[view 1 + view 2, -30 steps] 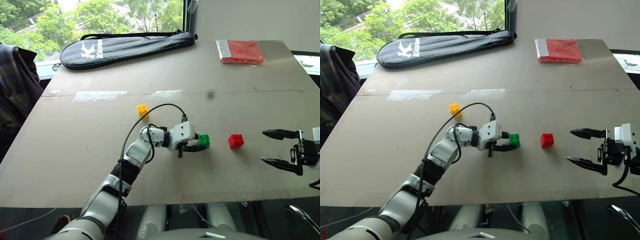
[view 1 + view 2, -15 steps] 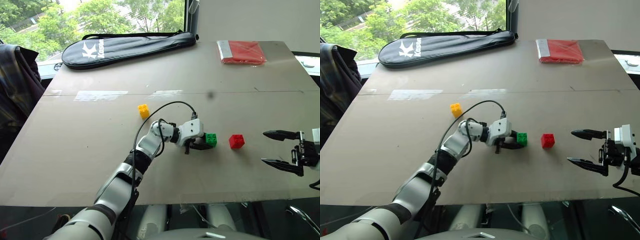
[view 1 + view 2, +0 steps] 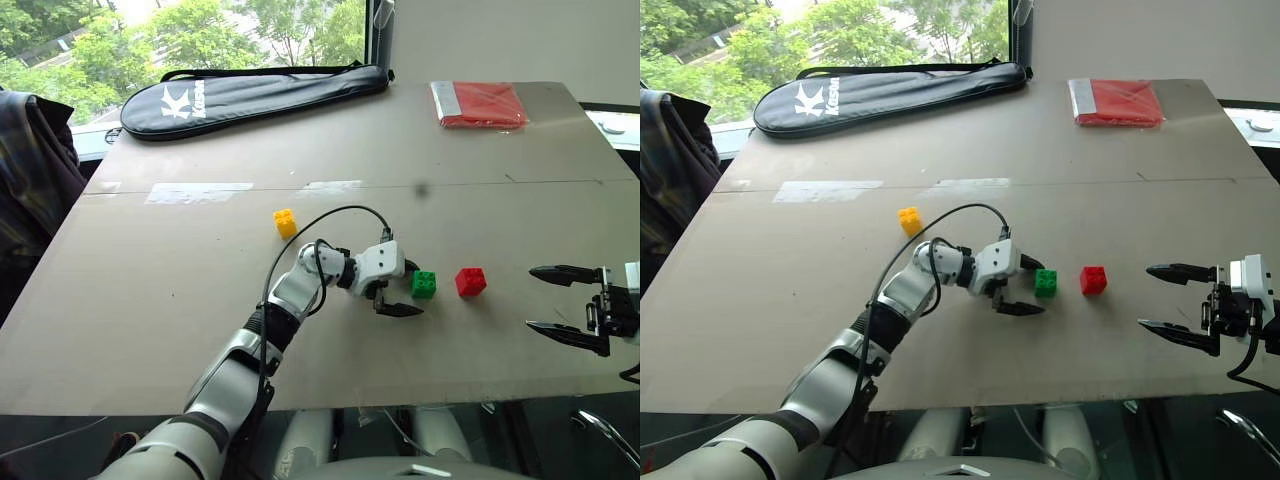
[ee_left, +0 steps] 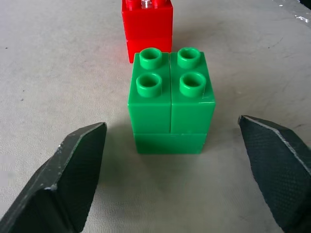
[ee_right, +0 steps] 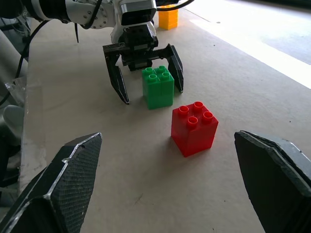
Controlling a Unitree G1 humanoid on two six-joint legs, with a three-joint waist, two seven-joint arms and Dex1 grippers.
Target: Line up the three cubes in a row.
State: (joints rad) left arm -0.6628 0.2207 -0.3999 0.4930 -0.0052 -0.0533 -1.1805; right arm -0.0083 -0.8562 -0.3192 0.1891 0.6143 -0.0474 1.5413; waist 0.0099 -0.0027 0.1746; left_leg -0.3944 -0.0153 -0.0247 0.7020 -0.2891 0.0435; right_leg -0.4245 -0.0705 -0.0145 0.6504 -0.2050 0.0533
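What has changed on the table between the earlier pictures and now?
The left gripper slid the small green studded plastic brick toward the red studded brick, then let go; its jaws now stand open around it. The yellow brick and open right gripper stayed put.

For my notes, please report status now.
Left gripper open around green cube, right gripper open. Red cube adjacent, yellow cube apart. Nothing blocking.

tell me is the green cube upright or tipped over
Upright: the green cube stands flat on the table with its four studs facing up, between the left gripper's open fingers, untouched.
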